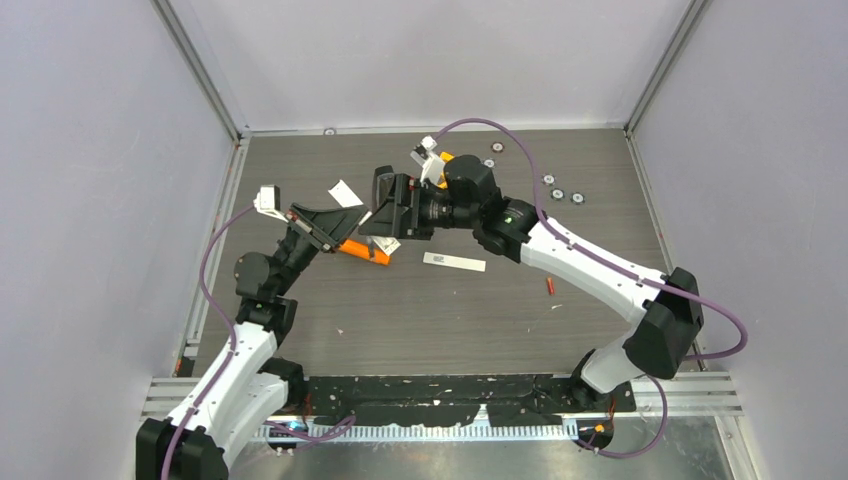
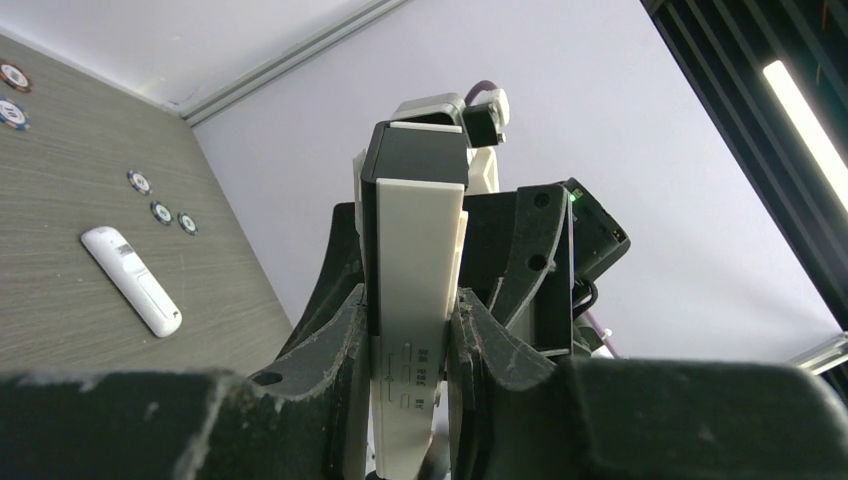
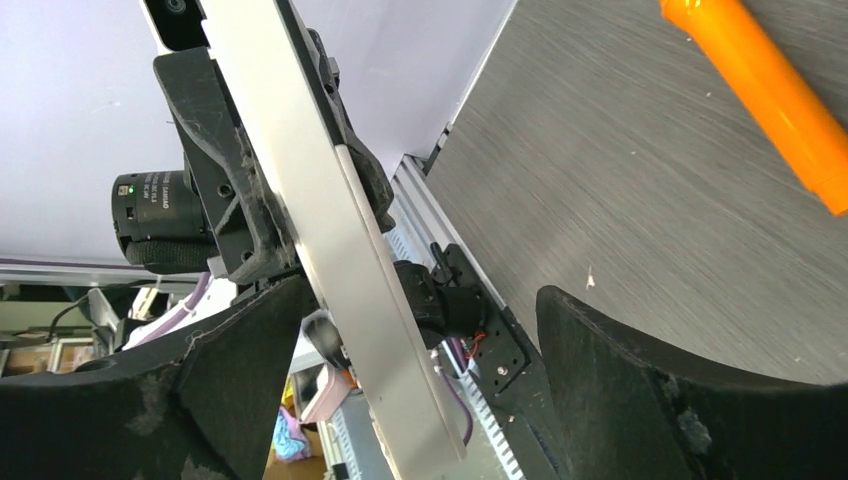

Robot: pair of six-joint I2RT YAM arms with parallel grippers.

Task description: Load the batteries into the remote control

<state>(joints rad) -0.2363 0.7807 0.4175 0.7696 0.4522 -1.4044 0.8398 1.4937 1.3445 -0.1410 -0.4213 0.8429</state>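
Left wrist view: shows the left tool [image 2: 410, 335] clamped on the remote control [image 2: 417, 260], one finger pressed against each long side near its lower end. Holds it raised off the worktop [image 2: 60, 190], long axis running up the frame.

Right wrist view: finds the right tool [image 3: 420, 340] spread wide, fingers well apart, with the same white slab running slantwise between them. Passes close by one finger; cannot tell whether touching. Grips nothing.

Top view: puts both tools nose to nose above the middle-left of the worktop, well clear of the side rails and the back wall. Leaves open surface in front, towards the arm bases. Places a second remote [image 1: 454, 262] flat just right of the tools. Places a red battery [image 1: 549, 287] further right, lying on the worktop beside the right forearm, apart from both tools. Shows silver discs [image 1: 557, 194] scattered near the far right corner. Shows an orange cylinder [image 1: 362, 250] lying just by the left tool.

Writing: faint raised marks on the held remote's face and a small grey label on the lying one, both too small to read.
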